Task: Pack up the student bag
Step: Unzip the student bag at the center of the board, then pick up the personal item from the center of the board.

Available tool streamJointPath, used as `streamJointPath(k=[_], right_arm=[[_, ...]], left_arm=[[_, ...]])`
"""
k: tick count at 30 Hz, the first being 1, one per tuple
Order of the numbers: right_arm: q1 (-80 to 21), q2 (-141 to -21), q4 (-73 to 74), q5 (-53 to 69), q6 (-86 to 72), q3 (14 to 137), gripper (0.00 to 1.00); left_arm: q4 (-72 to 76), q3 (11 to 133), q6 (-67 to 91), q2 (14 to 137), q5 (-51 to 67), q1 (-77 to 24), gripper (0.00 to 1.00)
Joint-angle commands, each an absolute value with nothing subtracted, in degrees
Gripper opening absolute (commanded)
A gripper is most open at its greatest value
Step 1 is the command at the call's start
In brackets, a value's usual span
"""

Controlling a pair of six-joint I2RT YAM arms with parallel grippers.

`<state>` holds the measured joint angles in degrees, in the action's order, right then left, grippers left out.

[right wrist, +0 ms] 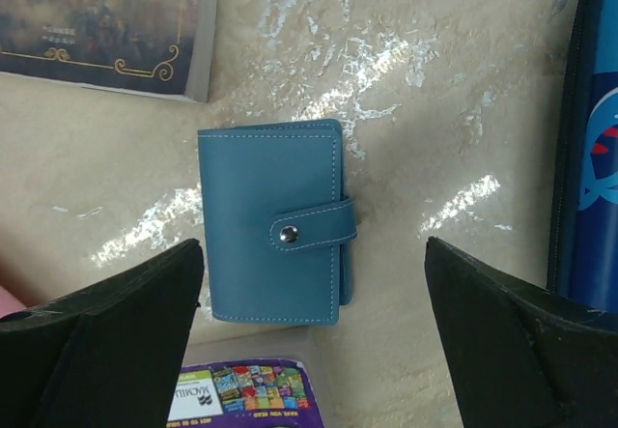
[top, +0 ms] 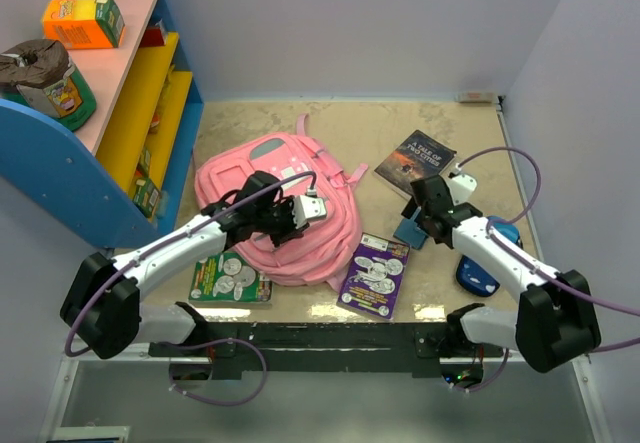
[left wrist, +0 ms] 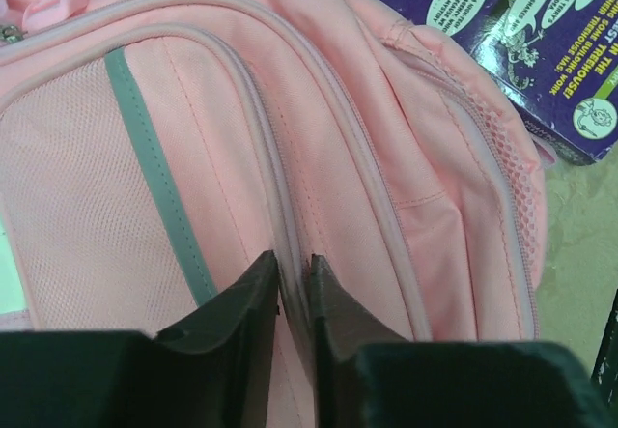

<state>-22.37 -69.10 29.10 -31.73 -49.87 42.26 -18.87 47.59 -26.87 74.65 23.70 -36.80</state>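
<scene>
The student bag [top: 300,178], a soft pink backpack, lies flat in the middle of the table. My left gripper [top: 290,218] rests on its front. In the left wrist view the bag [left wrist: 386,157] fills the frame, and the left gripper [left wrist: 293,257] has its jaws pinched on a raised zip seam of the pink fabric. My right gripper [top: 425,218] hovers right of the bag. Its jaws stand wide apart in the right wrist view [right wrist: 314,242], above a small blue snap wallet [right wrist: 270,223] lying on the table, not touching it.
A purple book [top: 375,275] lies at the bag's right front, a green one [top: 232,278] at its left front. A dark book [top: 415,161] sits behind the wallet [top: 408,231]. A blue pencil case [top: 478,268] lies far right. A blue-and-pink shelf [top: 100,113] stands at left.
</scene>
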Motion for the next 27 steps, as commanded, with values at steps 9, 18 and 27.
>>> streamJointPath(k=[9,18,27], right_arm=[[-19.2,-79.8,20.1,-29.2,-51.8,41.5,0.99],[-18.9,-83.7,15.0,-25.7,-52.7,39.6,0.82],[-18.8,-82.4,12.0,-22.5,-51.9,37.8,0.32]], left_arm=[[-17.1,50.3,-27.6,72.8,20.3,-36.9,0.0],[-20.3,54.9,-23.9,70.4,22.5,-36.9,0.0],[-20.3,54.1,-22.4,69.2,23.0,-36.7,0.0]])
